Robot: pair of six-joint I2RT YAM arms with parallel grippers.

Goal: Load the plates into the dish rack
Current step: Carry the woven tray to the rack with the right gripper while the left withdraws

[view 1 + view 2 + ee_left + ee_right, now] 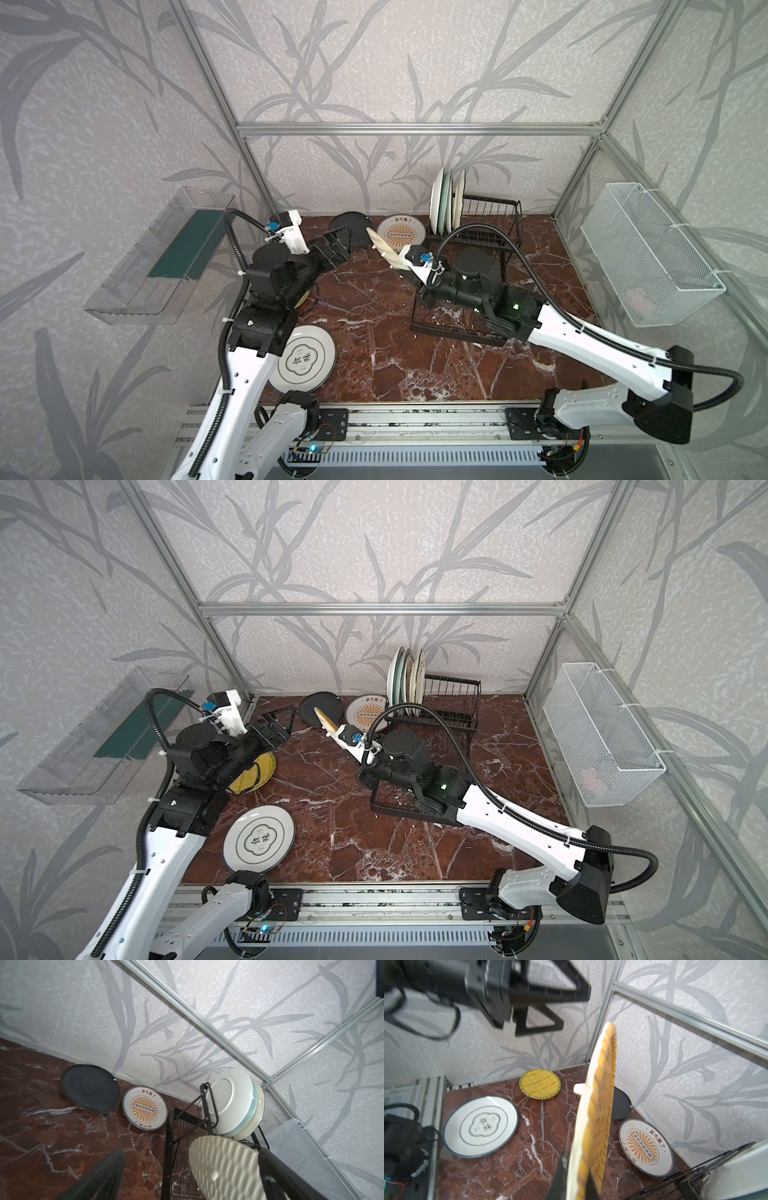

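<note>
My right gripper [576, 1184] is shut on the rim of an orange woven plate [600, 1105], held on edge above the table beside the dish rack [490, 208]. In both top views the plate [384, 249] tilts between the two grippers. My left gripper [338, 249] stands open just left of it, and its fingers [99, 1178] are spread wide of the plate's ribbed underside [224, 1167]. Four plates [446, 203] stand upright in the rack. A black plate [351, 224], a sunburst plate [401, 235], a white dark-rimmed plate [303, 365] and a yellow woven plate [253, 773] lie on the table.
A clear plastic bin [158, 257] hangs on the left wall and a white mesh basket [648, 253] on the right wall. The rack's flat grid tray [457, 328] lies under my right arm. Aluminium frame posts stand at the back corners.
</note>
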